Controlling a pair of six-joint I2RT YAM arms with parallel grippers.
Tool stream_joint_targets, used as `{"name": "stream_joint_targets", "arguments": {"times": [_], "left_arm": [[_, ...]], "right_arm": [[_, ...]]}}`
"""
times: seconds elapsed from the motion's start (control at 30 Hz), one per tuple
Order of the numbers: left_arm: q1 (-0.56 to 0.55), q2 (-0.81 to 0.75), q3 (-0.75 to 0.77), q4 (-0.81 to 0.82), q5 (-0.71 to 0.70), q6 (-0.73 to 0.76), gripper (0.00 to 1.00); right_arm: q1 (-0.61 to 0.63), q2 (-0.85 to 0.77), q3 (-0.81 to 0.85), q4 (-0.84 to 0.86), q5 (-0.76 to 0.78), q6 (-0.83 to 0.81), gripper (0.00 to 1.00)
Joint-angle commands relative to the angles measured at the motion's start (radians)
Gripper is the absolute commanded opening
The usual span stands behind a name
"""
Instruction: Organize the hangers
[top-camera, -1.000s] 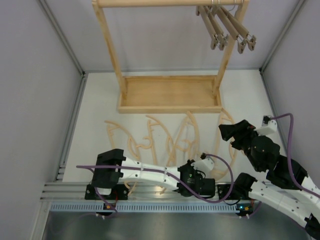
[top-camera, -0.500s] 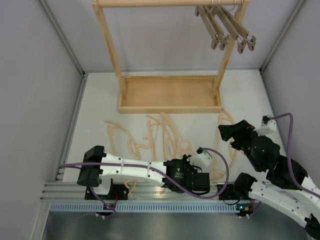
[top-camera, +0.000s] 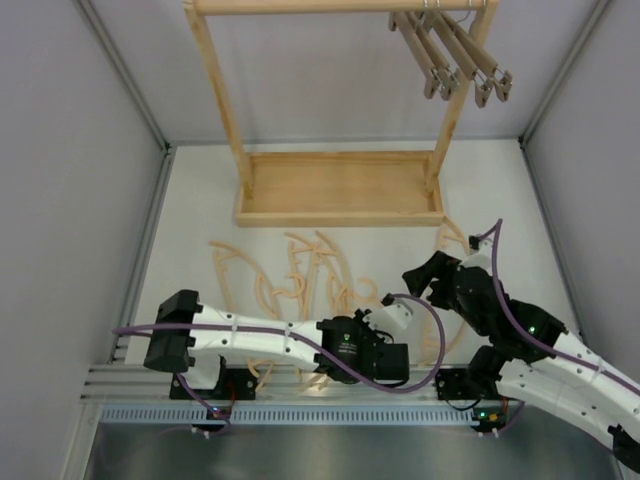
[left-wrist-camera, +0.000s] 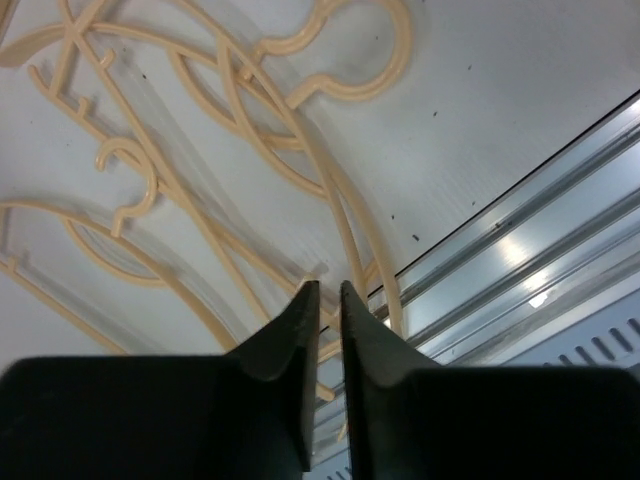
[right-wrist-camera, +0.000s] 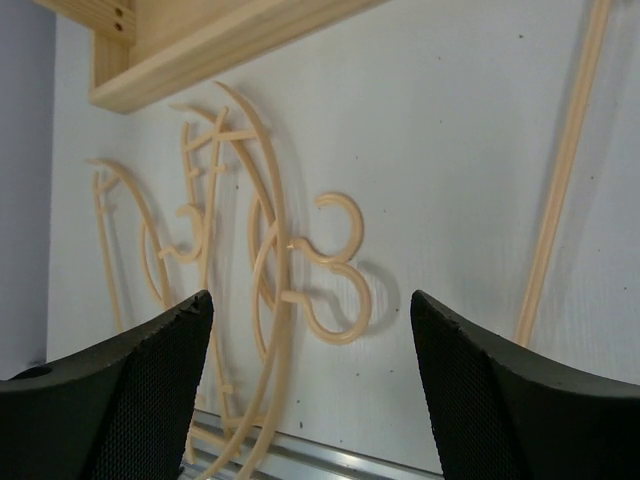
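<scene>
Several pale curved hangers (top-camera: 318, 262) lie tangled on the white table in front of the rack. They also show in the left wrist view (left-wrist-camera: 330, 90) and the right wrist view (right-wrist-camera: 335, 270). The brown clamp bars (top-camera: 455, 55) hang from the rack's top rail at the right. My left gripper (left-wrist-camera: 329, 288) is low over the tangle near the front rail, jaws closed to a thin slit and empty. My right gripper (right-wrist-camera: 310, 296) is open wide and empty, above two hanger hooks; it also shows in the top view (top-camera: 425, 280).
The pale wooden rack (top-camera: 340, 190) with its tray base stands at the back. A metal rail (top-camera: 300, 385) runs along the table's near edge. Grey walls close in the left and right sides. One hanger arm (right-wrist-camera: 565, 170) lies apart on the right.
My left arm has swung left and some of the pale hangers have shifted left with it. My right gripper has moved left and nearer, over the hangers.
</scene>
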Motion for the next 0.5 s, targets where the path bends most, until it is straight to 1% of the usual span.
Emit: {"name": "stream_joint_targets", "arguments": {"times": [0.0, 0.03, 0.1, 0.23, 0.33, 0.43, 0.47], "left_arm": [[0.005, 0.014, -0.067, -0.017, 0.069, -0.083, 0.3], [0.005, 0.016, -0.085, -0.012, 0.078, -0.097, 0.34], [0.005, 0.005, -0.153, 0.024, 0.13, -0.106, 0.38], [0.026, -0.044, -0.26, 0.16, 0.21, -0.103, 0.36], [0.059, -0.068, -0.312, 0.196, 0.239, -0.095, 0.38], [0.074, -0.072, -0.332, 0.237, 0.265, -0.068, 0.4], [0.073, -0.069, -0.334, 0.253, 0.271, -0.06, 0.44]], "right_arm": [[0.011, 0.012, -0.014, 0.119, -0.06, 0.015, 0.77], [0.011, 0.012, -0.014, 0.119, -0.06, 0.015, 0.77], [0.011, 0.001, -0.014, 0.119, -0.054, 0.01, 0.77], [0.011, -0.023, -0.028, 0.119, -0.049, 0.013, 0.77], [0.011, -0.031, -0.034, 0.118, -0.046, 0.013, 0.77], [0.011, -0.034, -0.034, 0.118, -0.045, 0.012, 0.77], [0.011, -0.034, -0.034, 0.118, -0.048, 0.01, 0.77]]}}
